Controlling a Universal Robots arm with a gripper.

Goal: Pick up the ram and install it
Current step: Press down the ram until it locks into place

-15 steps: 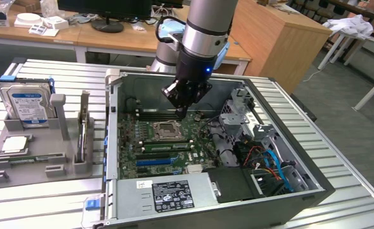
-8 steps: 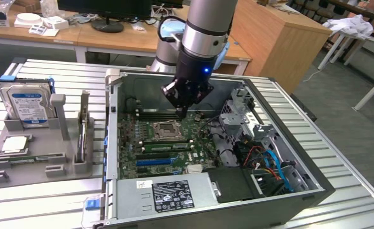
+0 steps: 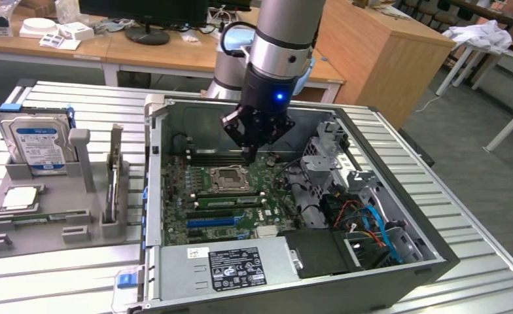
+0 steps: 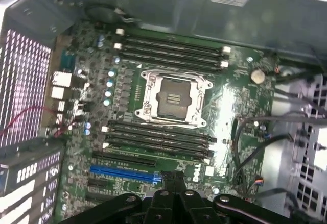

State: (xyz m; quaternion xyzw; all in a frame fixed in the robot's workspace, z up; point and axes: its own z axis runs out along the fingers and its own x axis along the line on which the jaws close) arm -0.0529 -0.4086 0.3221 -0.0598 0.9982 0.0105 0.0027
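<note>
Ram stick (image 3: 47, 215) lies on the gray holder (image 3: 38, 239); the pincer (image 3: 249, 157) hangs pinched together and empty over the motherboard (image 3: 230, 196), so pickup seems not yet done.

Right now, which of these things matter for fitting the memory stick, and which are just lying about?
Job in hand: gripper, shut, over the motherboard; black memory slots; what looks like the green ram in the grey holder.
Just lying about: hard drive; blue expansion slot; power supply; white boxes on the desk.
</note>
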